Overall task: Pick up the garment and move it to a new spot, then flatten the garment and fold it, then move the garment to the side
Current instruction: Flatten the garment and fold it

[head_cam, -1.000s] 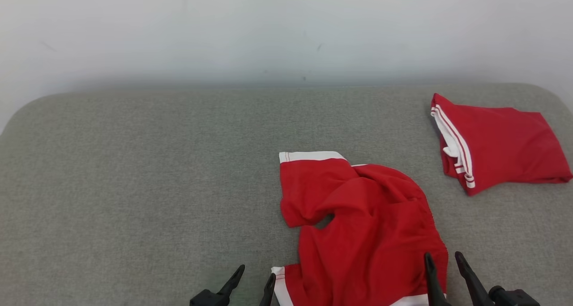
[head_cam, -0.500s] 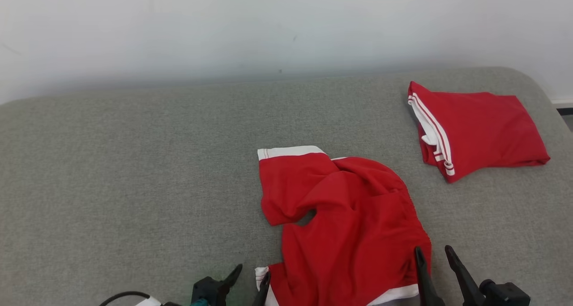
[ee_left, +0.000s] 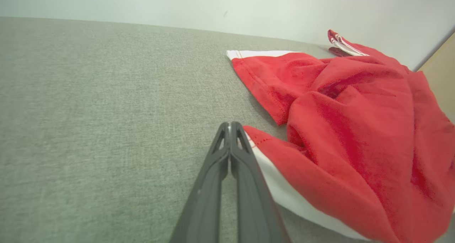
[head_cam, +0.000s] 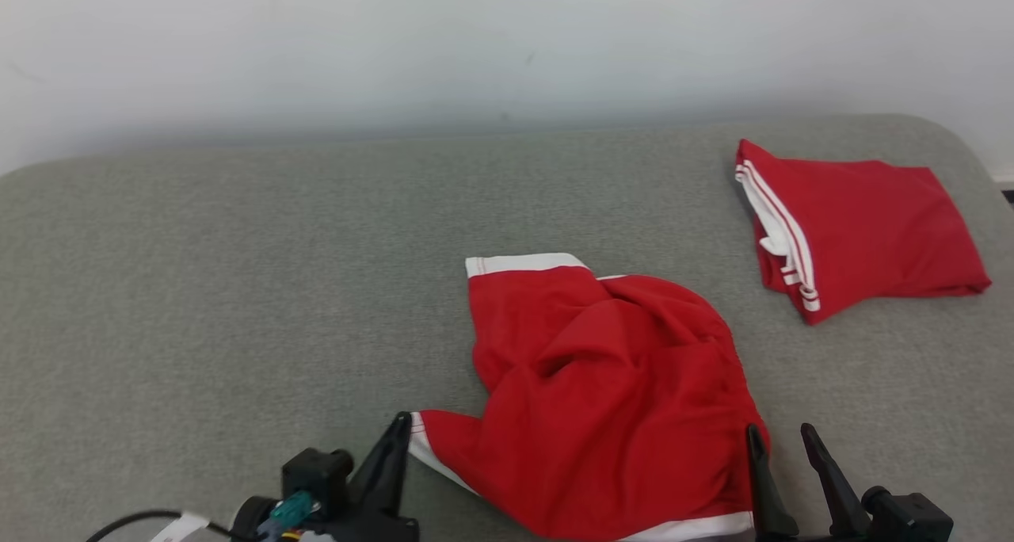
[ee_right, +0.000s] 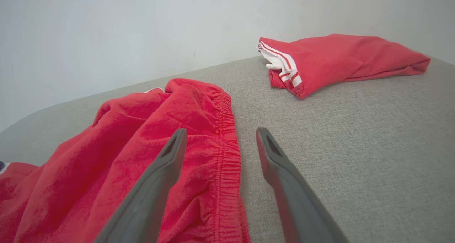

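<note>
The shorts (head_cam: pixel 618 399) lie crumpled, red with white trim, in the lower centre of the head view, on a grey pad (head_cam: pixel 238 288). One white-edged leg hem points toward the upper middle. Another white-trimmed corner is drawn out to a point at lower left, where it meets the left gripper (head_cam: pixel 402 421). That gripper is clenched, fingers pressed together, pinching the corner at its tip; in the left wrist view the cloth runs off to the right of the left gripper (ee_left: pixel 231 125). The right gripper (head_cam: pixel 779 431) is released, its jaws spread across the elastic waistband at lower right, one finger over red cloth and the other over the pad. Folded shorts (head_cam: pixel 863 225) sit well apart at upper right, near a pale wall (head_cam: pixel 475 43).
</note>
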Controlling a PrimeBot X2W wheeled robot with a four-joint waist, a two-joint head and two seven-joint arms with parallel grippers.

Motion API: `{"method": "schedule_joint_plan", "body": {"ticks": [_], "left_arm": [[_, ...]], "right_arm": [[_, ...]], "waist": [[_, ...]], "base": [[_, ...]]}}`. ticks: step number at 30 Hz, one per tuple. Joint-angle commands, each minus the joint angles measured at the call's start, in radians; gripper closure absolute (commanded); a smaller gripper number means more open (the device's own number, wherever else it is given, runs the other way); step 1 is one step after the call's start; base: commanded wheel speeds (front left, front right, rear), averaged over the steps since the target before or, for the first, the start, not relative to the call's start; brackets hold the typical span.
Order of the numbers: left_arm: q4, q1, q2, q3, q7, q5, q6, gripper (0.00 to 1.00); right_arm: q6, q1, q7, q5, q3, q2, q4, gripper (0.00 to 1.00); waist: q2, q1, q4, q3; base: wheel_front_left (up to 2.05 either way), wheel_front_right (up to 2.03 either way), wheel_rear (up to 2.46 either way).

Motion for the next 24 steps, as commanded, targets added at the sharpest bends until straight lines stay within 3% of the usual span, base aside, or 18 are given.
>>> {"method": "schedule_joint_plan", "body": {"ticks": [1, 9, 16, 17, 19, 24], "left_arm": [[-0.018, 0.028, 0.011, 0.02, -0.001, 0.018, 0.005, 1.0], [-0.15, 0.171, 0.012, 0.17, -0.001, 0.07, 0.03, 1.0], [-0.137, 0.256, -0.01, 0.224, -0.001, 0.085, 0.019, 1.0], [-0.141, 0.256, -0.013, 0.228, -0.001, 0.092, 0.018, 0.62], [-0.161, 0.253, -0.019, 0.242, -0.001, 0.101, 0.016, 0.0], [-0.213, 0.266, -0.025, 0.266, -0.001, 0.125, 0.013, 0.0]], "right_arm": [[0.001, 0.008, -0.001, -0.005, -0.001, 0.005, -0.001, 0.0], [0.001, 0.001, -0.002, -0.006, -0.009, 0.013, 0.003, 0.0], [0.001, 0.0, -0.002, 0.014, 0.013, 0.0, 0.025, 0.0], [0.001, 0.002, -0.001, 0.02, 0.019, -0.001, 0.03, 0.0], [0.001, 0.006, -0.002, 0.029, 0.026, -0.007, 0.04, 0.0], [0.001, 0.033, -0.002, 0.05, 0.052, -0.016, 0.055, 0.0]], "waist": [[0.0, -0.0001, 0.028, 0.0], [0.0, -0.0001, 0.098, 0.009], [0.0, -0.0001, 0.121, 0.013], [0.0, -0.0001, 0.123, 0.013], [0.0, -0.0001, 0.126, 0.01], [0.0, -0.0001, 0.131, -0.007]], "base": [[0.0, 0.0, 0.0], [0.0, 0.0, 0.0], [0.0, 0.0, 0.0], [0.0, 0.0, 0.0], [0.0, 0.0, 0.0], [0.0, 0.0, 0.0]]}}
